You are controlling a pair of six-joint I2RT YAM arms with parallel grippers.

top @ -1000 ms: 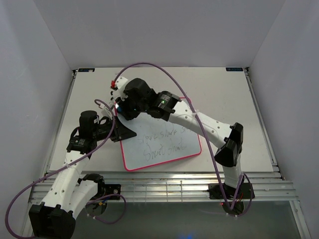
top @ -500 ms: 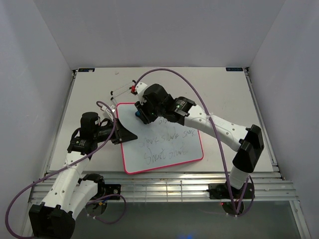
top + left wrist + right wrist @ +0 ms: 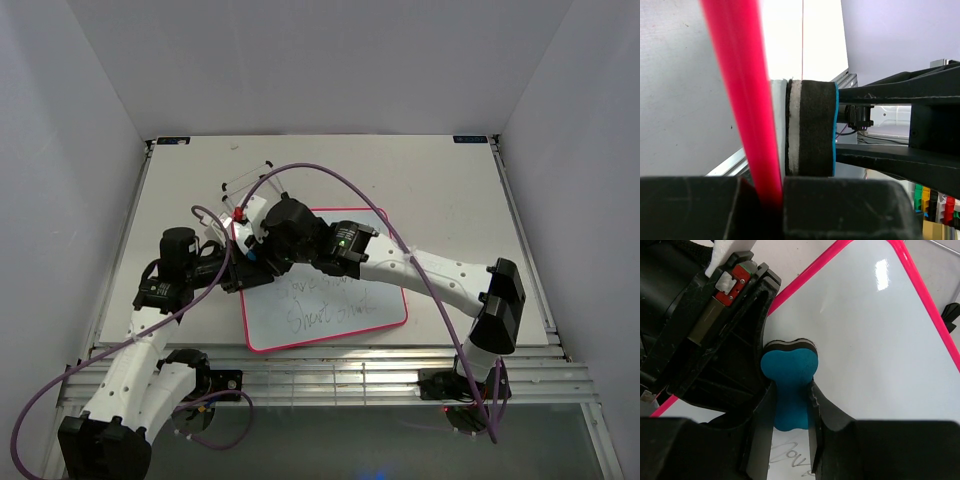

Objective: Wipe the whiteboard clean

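Note:
The whiteboard (image 3: 372, 302) lies flat on the table, white with a pink frame and dark handwriting (image 3: 322, 312) on its lower half. My left gripper (image 3: 232, 272) is shut on the board's left frame edge; in the left wrist view the pink frame (image 3: 742, 95) runs between its jaws (image 3: 765, 195). My right gripper (image 3: 262, 253) is shut on the blue bone-shaped eraser (image 3: 789, 365) and presses its black felt (image 3: 810, 127) on the board right beside the left gripper (image 3: 715, 325). The right gripper (image 3: 790, 390) stands above writing (image 3: 790, 462). The board's upper right part (image 3: 875, 340) is white.
The grey table (image 3: 450, 190) stretches behind and right of the board. A thin wire stand (image 3: 245, 182) sits behind the board's far left corner. White walls close in the table on three sides. A metal rail (image 3: 350, 365) runs along the near edge.
My right gripper with the eraser swept right along the board's top, then came back left and nearer, stopping beside the left gripper. The left gripper kept its hold; the board shifted slightly.

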